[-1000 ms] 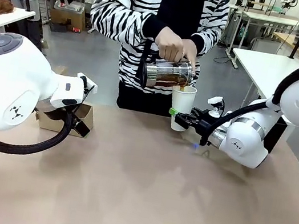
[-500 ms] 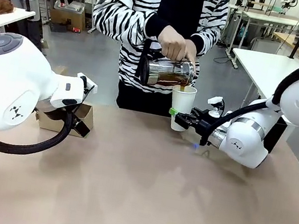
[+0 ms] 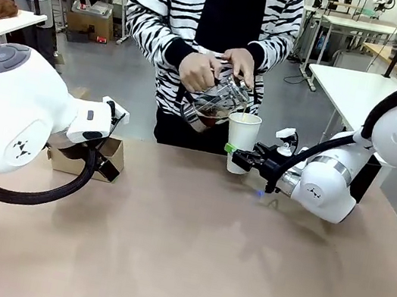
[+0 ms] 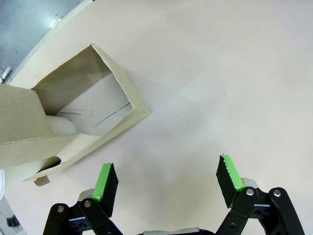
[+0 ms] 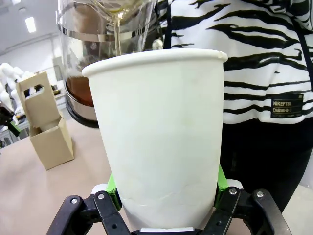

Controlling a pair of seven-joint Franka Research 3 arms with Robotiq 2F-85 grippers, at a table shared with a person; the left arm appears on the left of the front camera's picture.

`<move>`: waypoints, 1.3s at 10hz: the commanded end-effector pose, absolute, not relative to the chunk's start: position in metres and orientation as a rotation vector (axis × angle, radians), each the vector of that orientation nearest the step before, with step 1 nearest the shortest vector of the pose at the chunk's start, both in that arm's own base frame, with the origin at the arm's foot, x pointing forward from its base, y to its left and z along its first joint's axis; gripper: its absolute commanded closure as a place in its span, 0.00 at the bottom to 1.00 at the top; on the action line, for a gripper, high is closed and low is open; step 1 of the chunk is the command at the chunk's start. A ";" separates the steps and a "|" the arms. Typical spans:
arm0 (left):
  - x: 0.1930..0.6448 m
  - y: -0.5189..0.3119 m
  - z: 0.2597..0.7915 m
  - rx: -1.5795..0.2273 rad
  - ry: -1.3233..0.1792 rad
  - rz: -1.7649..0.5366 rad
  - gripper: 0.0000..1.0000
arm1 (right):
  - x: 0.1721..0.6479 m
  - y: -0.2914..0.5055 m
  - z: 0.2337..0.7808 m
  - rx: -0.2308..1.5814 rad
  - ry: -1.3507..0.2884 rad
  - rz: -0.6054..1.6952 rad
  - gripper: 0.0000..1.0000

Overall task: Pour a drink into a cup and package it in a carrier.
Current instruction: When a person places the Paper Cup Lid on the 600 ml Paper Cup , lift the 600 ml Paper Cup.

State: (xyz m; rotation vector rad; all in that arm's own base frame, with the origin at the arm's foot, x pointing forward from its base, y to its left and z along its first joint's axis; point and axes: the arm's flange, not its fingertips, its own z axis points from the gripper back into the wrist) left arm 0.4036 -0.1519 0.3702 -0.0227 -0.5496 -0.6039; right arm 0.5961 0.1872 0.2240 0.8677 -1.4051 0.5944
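Observation:
A white paper cup (image 3: 242, 135) stands upright at the far middle of the table, and my right gripper (image 3: 236, 156) is shut on its lower part. In the right wrist view the cup (image 5: 161, 132) stands between the green pads (image 5: 113, 188). A person across the table holds a glass pitcher (image 3: 214, 103) of brown drink with both hands, its spout at the cup's rim. The brown cardboard carrier (image 3: 86, 159) sits at the table's far left. My left gripper (image 4: 167, 177) hangs open just above the table beside the carrier (image 4: 73, 117), with nothing between its fingers.
The tan tabletop (image 3: 187, 254) stretches wide and bare in front of both arms. My left arm's large white body (image 3: 12, 112) stands over the near left. A white table (image 3: 348, 86) is behind my right arm.
The person has tipped the pitcher from nearly level back toward upright, its base dropping to the left. Both arms and the cup have stayed still.

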 end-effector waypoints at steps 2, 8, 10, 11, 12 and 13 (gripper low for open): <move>0.403 -0.152 0.371 -0.025 -0.550 -0.604 0.00 | 0.593 0.189 0.228 0.863 -1.415 0.587 0.20; 0.403 -0.152 0.371 -0.025 -0.550 -0.604 0.00 | 0.593 0.189 0.228 0.863 -1.415 0.587 0.20; 0.403 -0.152 0.371 -0.025 -0.550 -0.604 0.00 | 0.593 0.189 0.228 0.863 -1.415 0.587 0.20; 0.403 -0.152 0.371 -0.025 -0.550 -0.604 0.00 | 0.593 0.189 0.228 0.863 -1.415 0.587 0.20; 0.403 -0.152 0.371 -0.025 -0.550 -0.604 0.00 | 0.593 0.189 0.228 0.863 -1.415 0.587 0.20; 0.403 -0.152 0.371 -0.025 -0.550 -0.604 0.00 | 0.593 0.189 0.228 0.863 -1.415 0.587 0.20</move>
